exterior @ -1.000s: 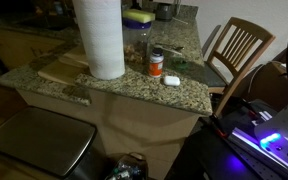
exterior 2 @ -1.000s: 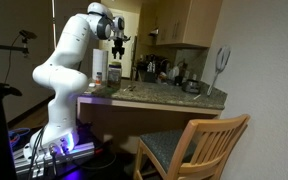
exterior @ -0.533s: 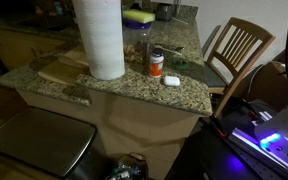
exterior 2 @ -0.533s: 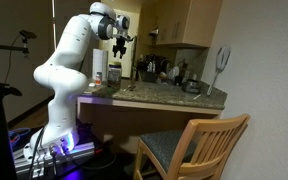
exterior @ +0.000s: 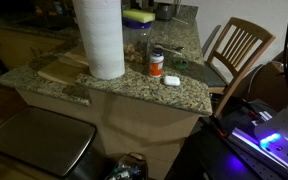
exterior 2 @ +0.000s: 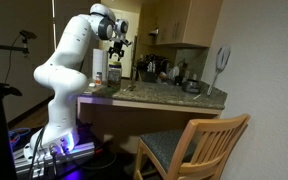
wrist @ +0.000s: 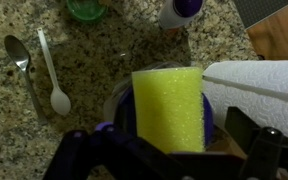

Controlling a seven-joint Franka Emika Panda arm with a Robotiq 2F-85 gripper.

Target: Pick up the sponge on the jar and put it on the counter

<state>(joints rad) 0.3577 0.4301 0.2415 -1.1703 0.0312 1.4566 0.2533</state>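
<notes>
Sitting place: the sponge point(wrist: 169, 105) lies flat on the lid of the jar point(wrist: 210, 112) and hides most of it. Only slivers of the blue-purple rim show at either side. The jar stands on the granite desk point(wrist: 94, 60).
Long axis: in the wrist view the sponge's longer side runs from the bottom of the picture toward the top, and its short width spans left to right.
Pointing: its far end aims at the capped bottle point(wrist: 179, 10) near the top edge. Its near end runs under the gripper point(wrist: 169, 152).
Fingers: the two dark fingers point(wrist: 256, 150) stand spread wide at the lower corners and grip nothing.
Key relation: the sponge lies directly below, centred between the fingers. Its long axis crosses the line that joins them, so closing would probably pinch the narrow width.
Height: in an exterior view the gripper point(exterior 2: 118, 48) hangs above the desk, apart from the sponge. A straight descent looks like what the coming move needs.
Neighbours: a paper towel roll point(wrist: 259, 85) stands just beside the jar on one side. A white spoon point(wrist: 52, 75) and a metal spoon point(wrist: 19, 55) lie side by side on the other.
Drop zone: bare granite shows between the jar and the spoons.
</notes>
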